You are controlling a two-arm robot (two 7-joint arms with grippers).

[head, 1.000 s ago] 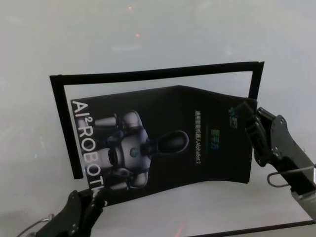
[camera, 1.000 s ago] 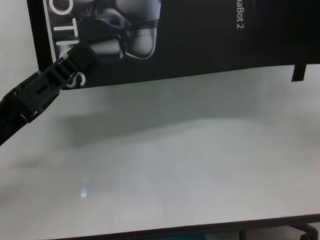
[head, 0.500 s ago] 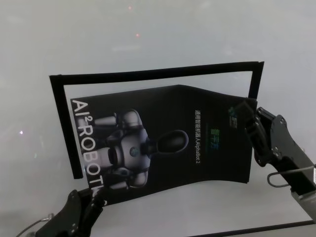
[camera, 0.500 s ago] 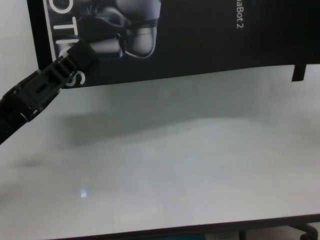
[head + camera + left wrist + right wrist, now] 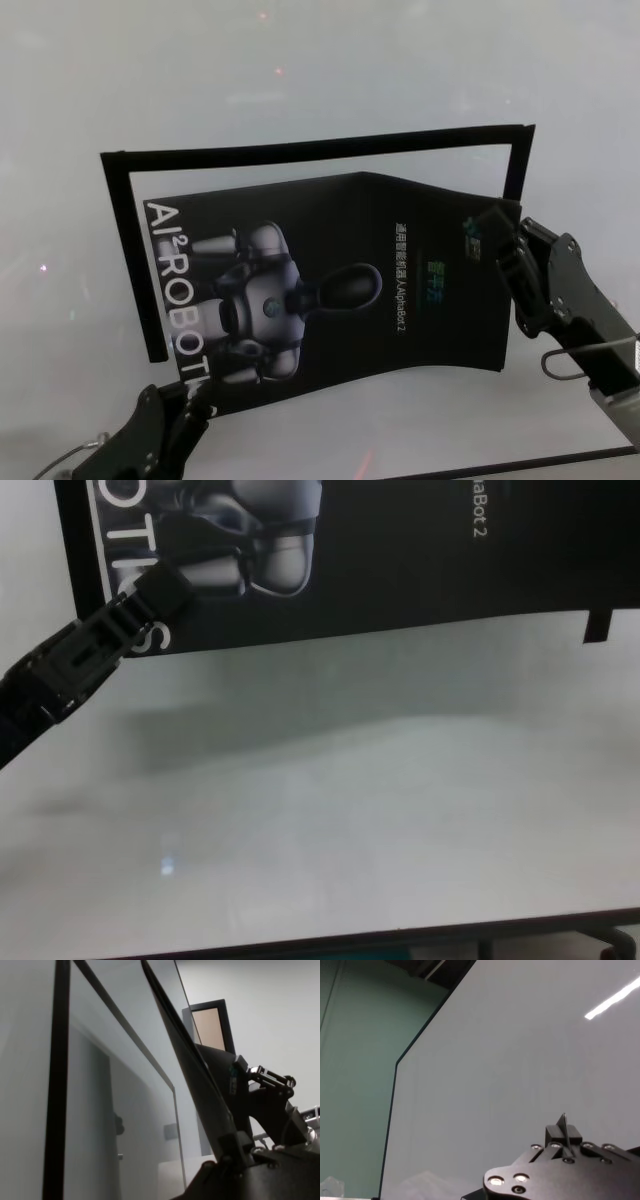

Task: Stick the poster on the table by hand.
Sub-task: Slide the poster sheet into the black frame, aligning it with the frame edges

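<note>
At the near left, the left gripper [image 5: 190,400] reaches up from the front edge of the surface [image 5: 330,60], its black ribbed fingers [image 5: 165,588] clamped on the near left corner of the poster [image 5: 330,290], right over the last white letters of the vertical lettering. The chest view shows the same grip: the fingers lie across the letters at the poster's near edge, with the white surface [image 5: 350,810] spreading out below them. In the left wrist view the poster [image 5: 195,1070] shows edge-on as a thin dark sheet rising away from the surface [image 5: 30,1085], so its near part is lifted and not lying flat.

A narrow black strip frame [image 5: 320,150] lies on the surface around the poster on three sides: a strip down the left, a long one along the far side, and a short one at the far right. The poster sits inside this outline, its far edge close to the far strip. The sheet bends upward in the middle, with a crease running near the small text.

On the right, the right gripper [image 5: 495,235] holds the poster's right edge near its far right corner, fingers [image 5: 490,220] closed on the sheet beside the small coloured logo. In the right wrist view the thin edge of the poster [image 5: 563,1130] stands up from between that gripper's fingers.
</note>
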